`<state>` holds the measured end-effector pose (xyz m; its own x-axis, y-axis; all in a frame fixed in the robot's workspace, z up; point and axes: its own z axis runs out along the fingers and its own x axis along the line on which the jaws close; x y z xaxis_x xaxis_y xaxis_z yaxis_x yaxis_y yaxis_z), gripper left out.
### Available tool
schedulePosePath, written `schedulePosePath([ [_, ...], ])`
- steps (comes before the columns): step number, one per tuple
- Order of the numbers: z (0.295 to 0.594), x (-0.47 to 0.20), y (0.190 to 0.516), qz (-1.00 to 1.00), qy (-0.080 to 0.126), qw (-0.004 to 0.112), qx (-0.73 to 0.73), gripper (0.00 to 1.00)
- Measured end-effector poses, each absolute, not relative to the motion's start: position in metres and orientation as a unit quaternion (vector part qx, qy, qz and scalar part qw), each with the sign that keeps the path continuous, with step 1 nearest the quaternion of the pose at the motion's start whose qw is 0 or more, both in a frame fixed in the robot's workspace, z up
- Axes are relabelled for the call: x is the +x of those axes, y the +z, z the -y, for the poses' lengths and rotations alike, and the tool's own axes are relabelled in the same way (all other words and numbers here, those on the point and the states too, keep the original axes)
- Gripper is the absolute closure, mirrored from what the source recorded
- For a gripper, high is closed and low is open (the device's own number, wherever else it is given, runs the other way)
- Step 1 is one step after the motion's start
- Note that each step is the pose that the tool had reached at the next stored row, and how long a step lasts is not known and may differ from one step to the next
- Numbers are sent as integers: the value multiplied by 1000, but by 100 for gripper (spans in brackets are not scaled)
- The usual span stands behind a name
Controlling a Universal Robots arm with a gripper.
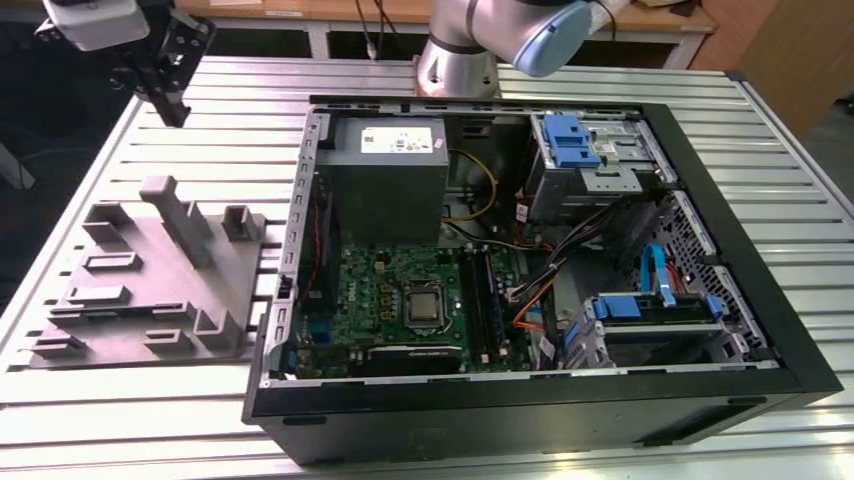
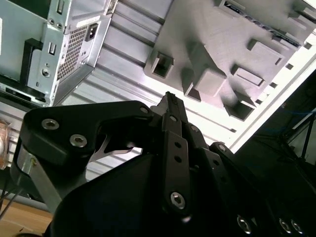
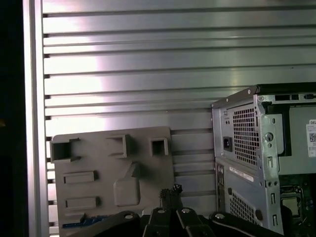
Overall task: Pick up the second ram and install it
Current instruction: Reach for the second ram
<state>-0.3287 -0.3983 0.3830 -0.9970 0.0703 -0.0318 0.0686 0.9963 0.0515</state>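
Hovering my tool (image 1: pixel 174 116), tips pressed together on nothing, at ten o'clock of the open case (image 1: pixel 534 405), I judge pickup not begun: the second ram (image 3: pixel 81 220), seemingly that bluish strip, lies on the grey fixture (image 3: pixel 98 160).

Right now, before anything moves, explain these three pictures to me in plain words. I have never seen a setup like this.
The exterior view looks down on a slatted metal table. The grey jointed tube at its far edge is a robot arm; its black gripper, a two-fingered claw, hangs above the table on the exterior view's left. The two wrist views come from cameras riding on the arm, looking past the gripper at the table. On the table lie an open computer case, with a green motherboard and a grey power supply inside, and a grey moulded parts holder. The gripper's fingers are closed together, and I see nothing held.
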Motion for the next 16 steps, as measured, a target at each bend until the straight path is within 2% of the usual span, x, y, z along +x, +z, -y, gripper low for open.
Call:
schedulePosePath([
  [16, 407, -348, 378, -999, 25, 17, 35, 90],
])
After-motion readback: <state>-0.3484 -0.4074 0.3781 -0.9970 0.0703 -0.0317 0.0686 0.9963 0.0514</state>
